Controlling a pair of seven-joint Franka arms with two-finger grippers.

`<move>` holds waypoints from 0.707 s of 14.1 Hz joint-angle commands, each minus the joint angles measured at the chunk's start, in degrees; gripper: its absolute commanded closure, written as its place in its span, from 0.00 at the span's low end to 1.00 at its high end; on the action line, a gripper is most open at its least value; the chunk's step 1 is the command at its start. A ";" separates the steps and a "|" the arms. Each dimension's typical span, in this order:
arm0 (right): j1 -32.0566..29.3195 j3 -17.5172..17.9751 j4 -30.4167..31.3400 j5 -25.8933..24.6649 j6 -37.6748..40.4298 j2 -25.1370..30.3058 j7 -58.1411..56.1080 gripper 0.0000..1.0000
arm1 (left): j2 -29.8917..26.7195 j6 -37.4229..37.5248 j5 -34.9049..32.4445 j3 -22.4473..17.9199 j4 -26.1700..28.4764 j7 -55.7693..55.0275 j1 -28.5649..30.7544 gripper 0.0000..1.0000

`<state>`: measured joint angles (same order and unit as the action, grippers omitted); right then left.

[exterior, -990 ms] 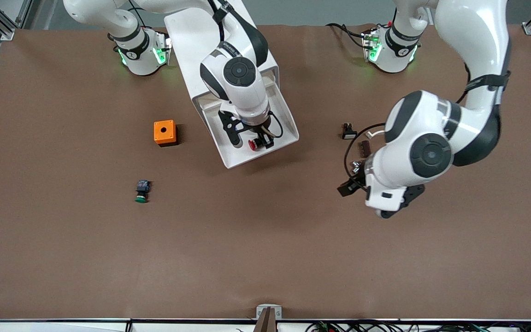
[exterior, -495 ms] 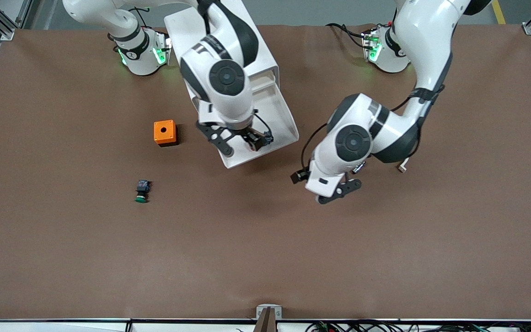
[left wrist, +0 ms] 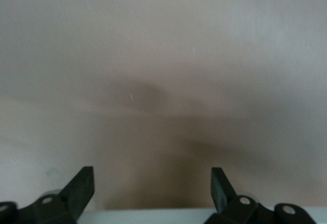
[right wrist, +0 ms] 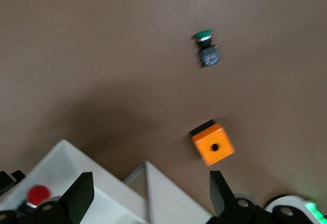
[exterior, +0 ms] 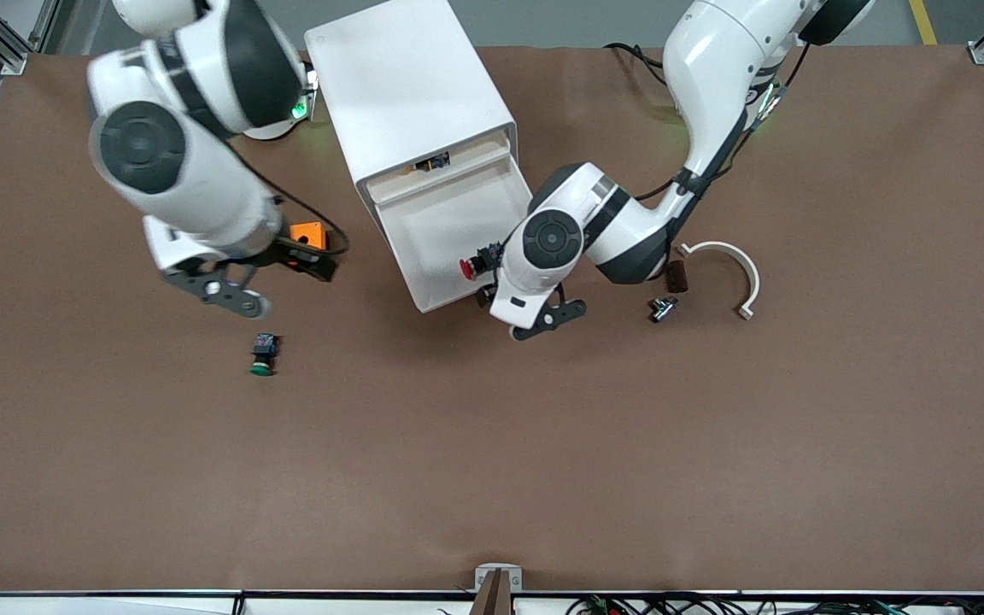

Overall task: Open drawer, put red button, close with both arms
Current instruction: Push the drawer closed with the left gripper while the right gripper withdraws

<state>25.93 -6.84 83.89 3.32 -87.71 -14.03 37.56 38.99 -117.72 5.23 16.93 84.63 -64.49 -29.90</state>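
From the front view, you see the drawer (exterior: 458, 239) pulled out of the white cabinet (exterior: 407, 94). The red button (exterior: 468, 268) lies inside it, near the drawer's front edge, toward the left arm's end of the table. Your left gripper (exterior: 535, 318) hangs just by that front edge, fingers spread wide, holding nothing. It is the nearer one for pushing the drawer shut. Your right gripper (exterior: 231, 286) is over the table by the small orange box (exterior: 308, 232), well apart from the drawer. It is wide open too and holds nothing.

In the left wrist view, you see the two black fingertips (left wrist: 82, 188) apart, with a plain pale surface filling the view ahead.

In the right wrist view, the fingertips (right wrist: 79, 196) stand apart. You see the red button (right wrist: 38, 194) in the white drawer (right wrist: 71, 168), the orange box (right wrist: 213, 147), and the green button (right wrist: 205, 45) on the table.
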 commanded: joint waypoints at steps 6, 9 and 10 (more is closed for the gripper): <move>-18.71 0.96 0.84 -1.38 5.88 4.62 -33.31 0.00 | -1.19 -0.23 4.26 6.09 5.46 -9.85 -3.58 0.00; -20.91 0.95 0.66 -3.49 7.37 4.62 -38.68 0.00 | -1.28 -0.05 4.26 7.24 5.99 -13.55 -5.69 0.00; -20.92 0.95 0.66 -4.36 7.38 4.53 -38.87 0.00 | -1.28 -0.05 4.26 7.33 5.99 -14.34 -6.56 0.00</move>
<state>5.91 -7.13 83.91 0.75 -80.83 -10.39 0.43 39.02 -117.68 8.51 23.98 89.21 -77.11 -35.52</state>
